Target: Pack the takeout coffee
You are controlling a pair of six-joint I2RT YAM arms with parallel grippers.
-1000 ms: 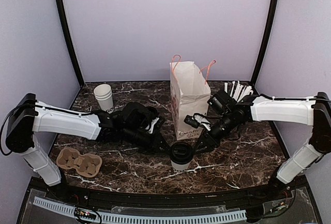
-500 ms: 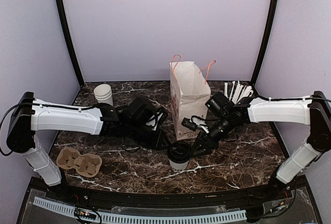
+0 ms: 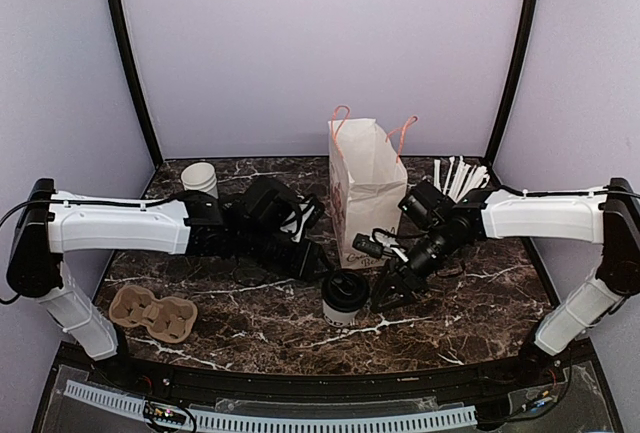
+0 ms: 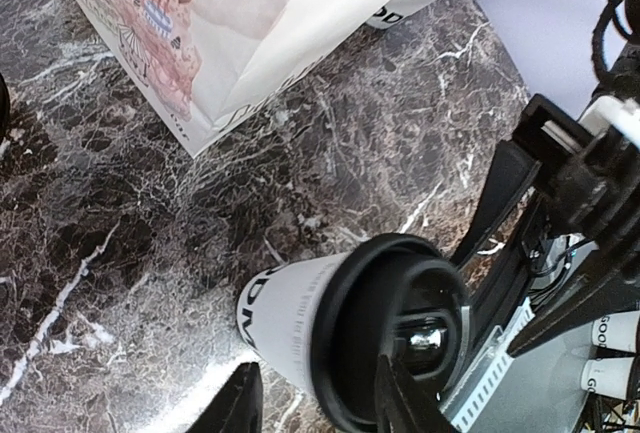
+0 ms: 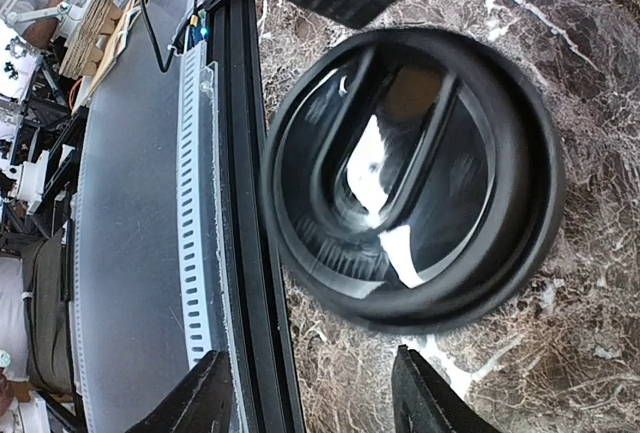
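While the takeout coffee [image 3: 345, 296] stands upright on the dark, white-veined marble desk [image 3: 250, 318], both hands flank it without gripping. The cup is a short white paper cylinder with dark lettering on the side. Its glossy black plastic lid [image 5: 410, 178] has a raised rim and a sunken centre. It sits just in front of the tall white paper bag [image 3: 368, 188] — printed front, orange-pink handles, mouth open at the top — and outside it.

Left hand [image 3: 318, 265] is just left of the cup, jaws partly spread, nothing in them. Right hand [image 3: 388, 293] is just right of the cup, black fingers splayed wider, also holding nothing; the top view shows a narrow gap to the cup wall.

A brown moulded pulp cup carrier [image 3: 152, 313] lies front left, nested white cups [image 3: 200, 180] stand back left, and white straws [image 3: 458, 175] are back right behind the right arm.

A second ago both hands were pressed in against the cup — now both have spread and backed off it. The cup barely shifted, a touch leftward, and is still upright.
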